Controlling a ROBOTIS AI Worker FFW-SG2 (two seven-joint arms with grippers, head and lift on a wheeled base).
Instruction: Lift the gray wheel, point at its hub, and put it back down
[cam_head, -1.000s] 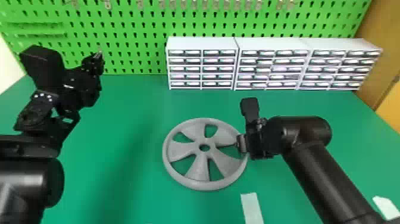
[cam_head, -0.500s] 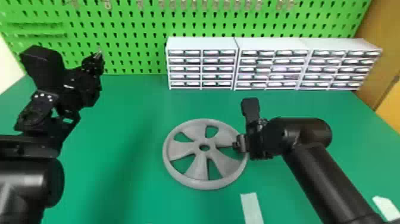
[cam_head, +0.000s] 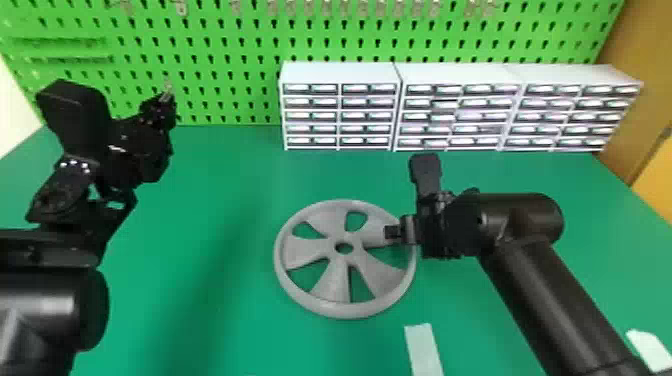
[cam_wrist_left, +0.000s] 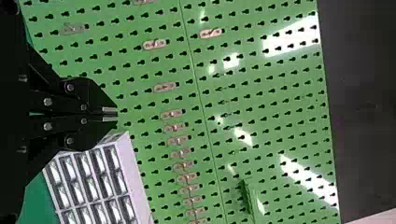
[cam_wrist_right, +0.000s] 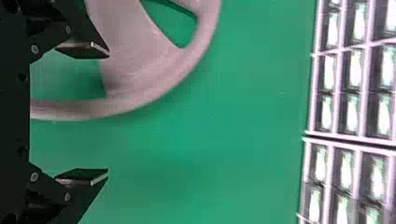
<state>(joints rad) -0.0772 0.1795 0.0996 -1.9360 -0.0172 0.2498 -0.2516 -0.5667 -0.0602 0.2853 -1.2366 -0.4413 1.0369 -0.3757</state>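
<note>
The gray wheel (cam_head: 345, 307) lies flat on the green table in the head view, its round hub hole in the middle. My right gripper (cam_head: 400, 232) is at the wheel's right side, over the rim. In the right wrist view that gripper (cam_wrist_right: 106, 113) stands wide open; one finger is over the wheel (cam_wrist_right: 140, 86), the other beyond the rim above bare green. My left gripper (cam_head: 167, 92) is parked at the far left, raised. Its two fingertips almost meet in the left wrist view, where the gripper (cam_wrist_left: 111, 115) is shut on nothing.
White drawer cabinets (cam_head: 340, 72) stand in a row at the table's back, before a green pegboard (cam_head: 240, 30) with metal hooks. A pale strip (cam_head: 424, 350) lies on the table (cam_head: 210, 310) near the front, and another white piece (cam_head: 649, 347) at the right.
</note>
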